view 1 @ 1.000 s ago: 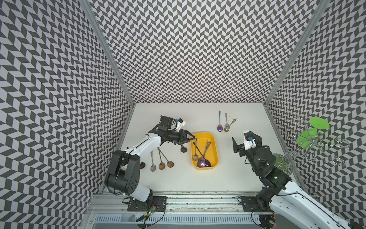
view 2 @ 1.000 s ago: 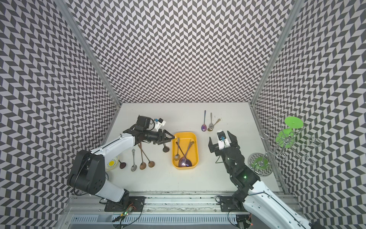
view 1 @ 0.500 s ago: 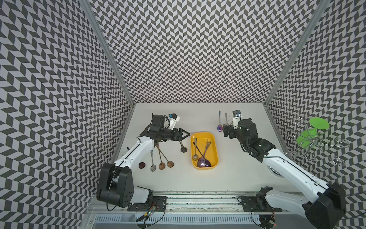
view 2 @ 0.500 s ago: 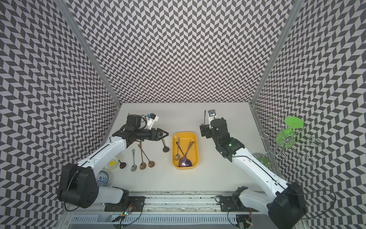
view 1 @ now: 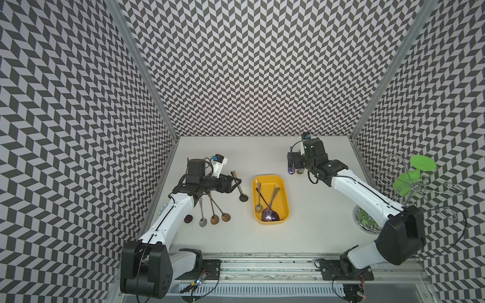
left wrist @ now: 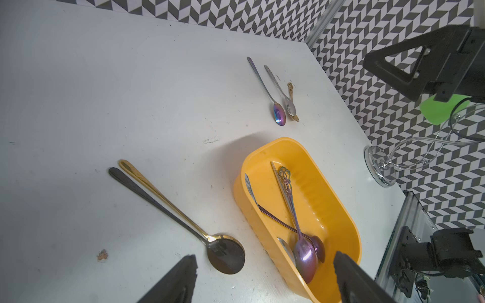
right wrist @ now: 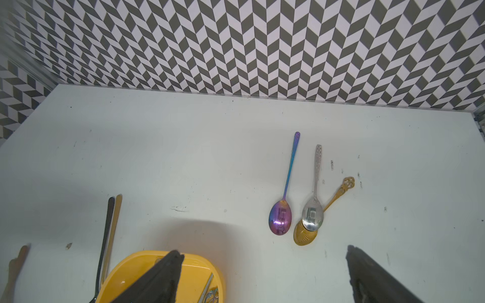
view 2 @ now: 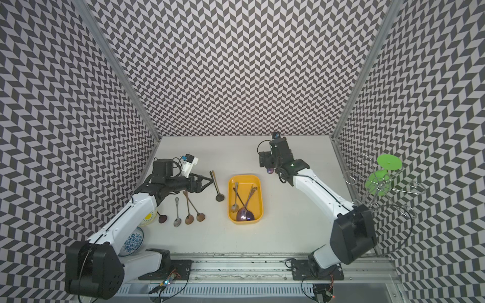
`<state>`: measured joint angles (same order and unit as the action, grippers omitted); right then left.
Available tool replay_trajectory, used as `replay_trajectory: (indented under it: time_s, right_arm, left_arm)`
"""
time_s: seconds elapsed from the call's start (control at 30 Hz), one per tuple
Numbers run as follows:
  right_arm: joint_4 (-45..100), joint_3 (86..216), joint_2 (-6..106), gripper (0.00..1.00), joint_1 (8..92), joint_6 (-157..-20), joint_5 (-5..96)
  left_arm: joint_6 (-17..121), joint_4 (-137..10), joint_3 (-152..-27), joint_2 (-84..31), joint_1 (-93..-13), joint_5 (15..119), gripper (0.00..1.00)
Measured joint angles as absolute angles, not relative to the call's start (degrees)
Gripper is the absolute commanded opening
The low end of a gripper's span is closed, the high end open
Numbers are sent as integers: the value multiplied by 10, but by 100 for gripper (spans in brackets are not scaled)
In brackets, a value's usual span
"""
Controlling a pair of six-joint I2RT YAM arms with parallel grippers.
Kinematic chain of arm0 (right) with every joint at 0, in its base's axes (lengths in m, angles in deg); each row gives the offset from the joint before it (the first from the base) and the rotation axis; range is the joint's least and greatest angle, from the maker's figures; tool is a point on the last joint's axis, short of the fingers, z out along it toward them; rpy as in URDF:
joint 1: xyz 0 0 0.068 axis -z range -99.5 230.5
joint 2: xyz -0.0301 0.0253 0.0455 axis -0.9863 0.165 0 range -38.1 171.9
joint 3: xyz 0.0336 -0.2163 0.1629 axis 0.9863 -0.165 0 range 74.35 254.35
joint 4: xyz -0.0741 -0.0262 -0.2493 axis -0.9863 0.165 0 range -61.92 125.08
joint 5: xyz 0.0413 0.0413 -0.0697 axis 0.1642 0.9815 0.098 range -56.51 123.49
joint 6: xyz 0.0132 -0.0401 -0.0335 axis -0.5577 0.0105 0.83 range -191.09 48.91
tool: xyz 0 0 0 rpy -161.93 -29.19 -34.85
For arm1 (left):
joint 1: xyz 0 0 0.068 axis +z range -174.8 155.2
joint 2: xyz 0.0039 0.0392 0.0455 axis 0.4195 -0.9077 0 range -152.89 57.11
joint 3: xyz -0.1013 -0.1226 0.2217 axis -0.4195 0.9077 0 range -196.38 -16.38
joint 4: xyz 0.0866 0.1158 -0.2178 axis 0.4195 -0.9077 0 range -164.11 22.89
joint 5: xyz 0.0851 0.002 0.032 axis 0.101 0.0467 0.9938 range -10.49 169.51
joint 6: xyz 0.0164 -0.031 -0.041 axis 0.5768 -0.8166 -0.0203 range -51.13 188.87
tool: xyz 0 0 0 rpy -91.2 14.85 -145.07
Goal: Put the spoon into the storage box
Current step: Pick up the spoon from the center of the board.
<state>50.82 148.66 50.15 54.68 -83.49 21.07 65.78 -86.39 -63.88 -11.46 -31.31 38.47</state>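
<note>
The yellow storage box (view 1: pixel 283 213) (view 2: pixel 258 183) lies mid-table with four spoons (left wrist: pixel 304 255) in it. My left gripper (view 1: pixel 235 184) (left wrist: pixel 265 258) hangs open and empty just left of the box, above a black spoon (left wrist: pixel 227 254) and a gold long-handled spoon (left wrist: pixel 147 181) lying together. My right gripper (view 1: pixel 292 164) (right wrist: pixel 263 251) is open and empty behind the box, high over an iridescent spoon (right wrist: pixel 280 219), a silver spoon (right wrist: pixel 312 213) and a small gold spoon (right wrist: pixel 338 191). In both top views the right gripper hides most of those three.
Several more spoons (view 1: pixel 214 219) lie in a row at the left, partly under my left arm. Two dishes (view 2: pixel 133 241) sit by the left wall. A wire rack with green discs (view 1: pixel 417 178) and its glass base (view 1: pixel 363 223) stand at the right edge.
My left gripper has drawn back leftward from the box and opened wider. My right arm has swung from the front right to the back, over the three spoons, still open.
</note>
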Motion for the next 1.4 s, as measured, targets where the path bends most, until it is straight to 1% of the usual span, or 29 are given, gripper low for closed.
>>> replay_trajectory:
  time_s: [0.23,0.57,0.9,1.03,1.27,1.4]
  right_arm:
    - [541,1569,590,95,565,-867,226]
    - [591,1687,724,90,587,-894,252]
    - [642,1831,873,80,595,-911,259]
    - [658,1866,916,73,605,-918,259]
    - [675,1894,974,53,627,-926,268]
    - [686,1905,1000,45,634,-927,275]
  left_arm:
    - [669,-860,-625,-98,-289,388,99]
    - [684,-853,-602,-80,-276,394,99]
    - [692,-851,-600,-80,-274,403,99]
    - [692,-851,-600,-80,-274,405,99]
    - [692,-851,-600,-80,-274,410,99]
    - [692,-851,-600,-80,-274,413,99]
